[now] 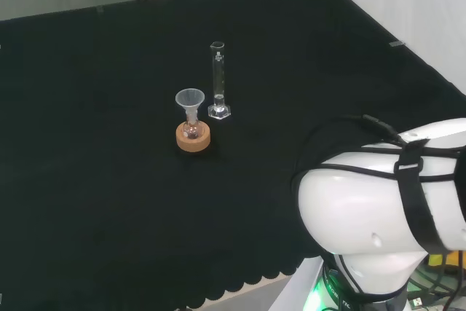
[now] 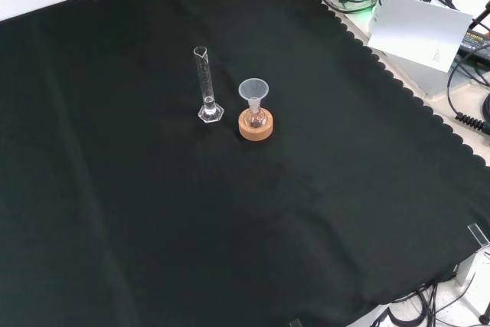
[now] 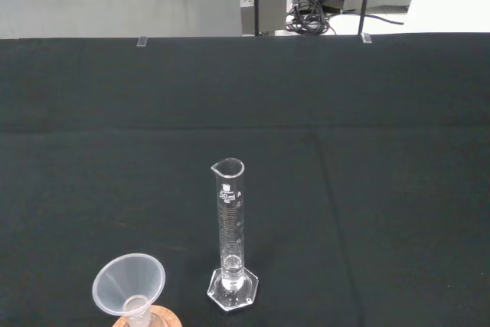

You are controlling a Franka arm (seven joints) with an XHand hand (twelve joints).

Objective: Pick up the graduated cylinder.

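1. The graduated cylinder [image 1: 218, 81] is seen upright on its hexagonal foot on the black cloth of the counter [image 1: 87, 180], near the middle of the cloth in the head view.
2. Just beside it, apart from it, a small flask [image 1: 191, 130] is seated in a cork ring [image 1: 193, 137], and a clear funnel [image 1: 190, 100] is set in the flask's neck.
3. In the front view the cylinder [image 2: 205, 86] is placed to the left of the cork ring [image 2: 256, 124].
4. Printed graduation marks and a small volume label are carried on the cylinder [image 3: 230, 231] in the wrist view; they are not read off here.
5. The state of the hand, open or closed, cannot be told, but it is clear of the cylinder and the flask.
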